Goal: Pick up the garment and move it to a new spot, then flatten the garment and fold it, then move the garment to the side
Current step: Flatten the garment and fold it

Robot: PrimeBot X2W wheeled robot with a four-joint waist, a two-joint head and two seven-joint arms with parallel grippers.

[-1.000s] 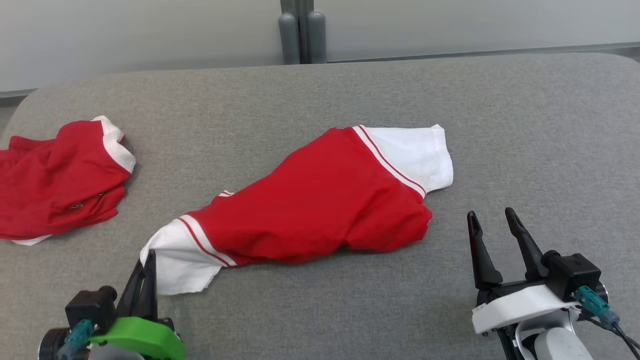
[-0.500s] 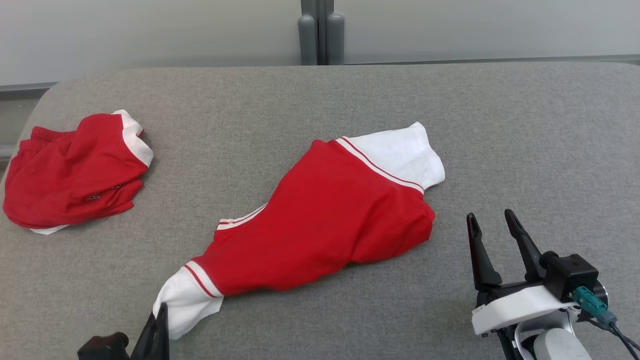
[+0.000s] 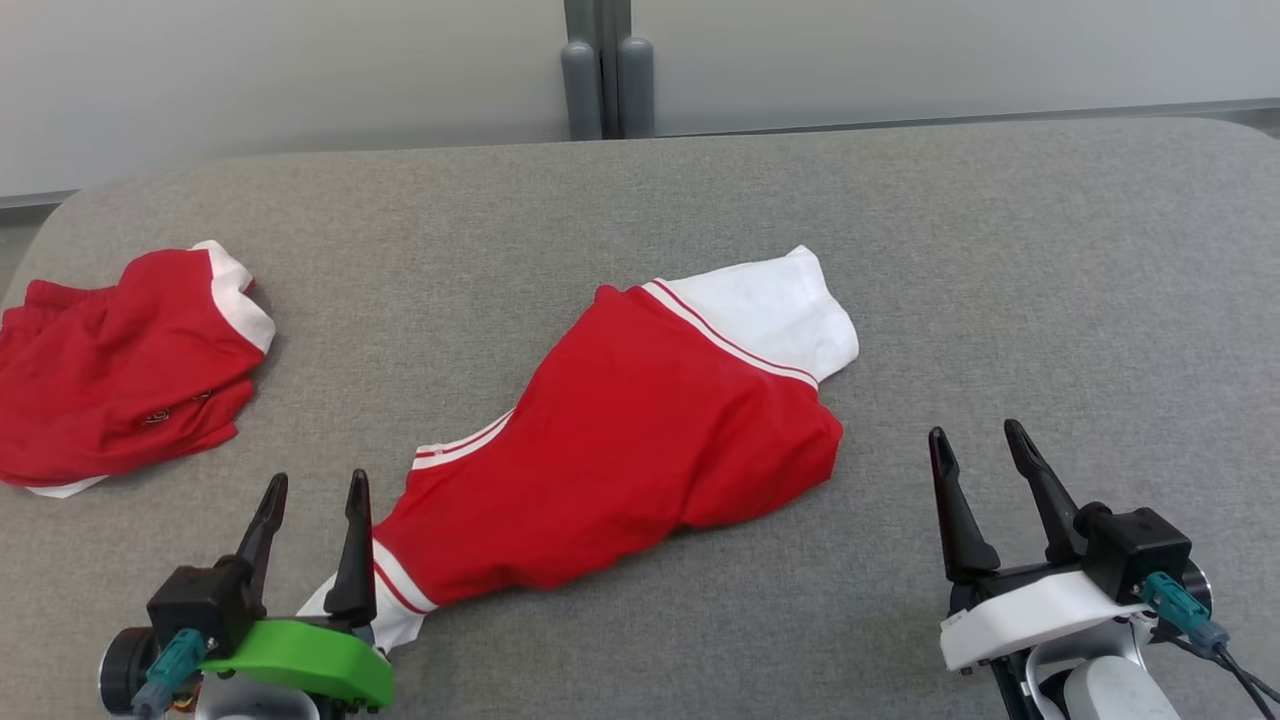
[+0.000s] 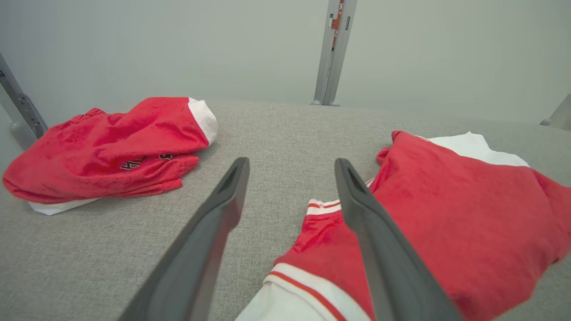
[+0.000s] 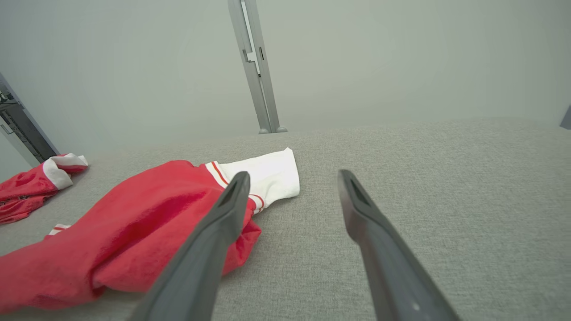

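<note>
Two red-and-white pieces lie on the bench [image 3: 1000, 250]: a crumpled heap [image 3: 120, 370] sits far left. The left end effector [image 3: 317, 480] gapes empty, a white cuff [image 4: 285, 305] just beside its right finger, perhaps touching. The garment [image 3: 640, 440] stretches diagonally mid-bench, bunched. The right end effector [image 3: 974, 432], likewise wide and empty, sits clear of it. A careless left finger could snag that cuff and drag the cloth askew.
</note>
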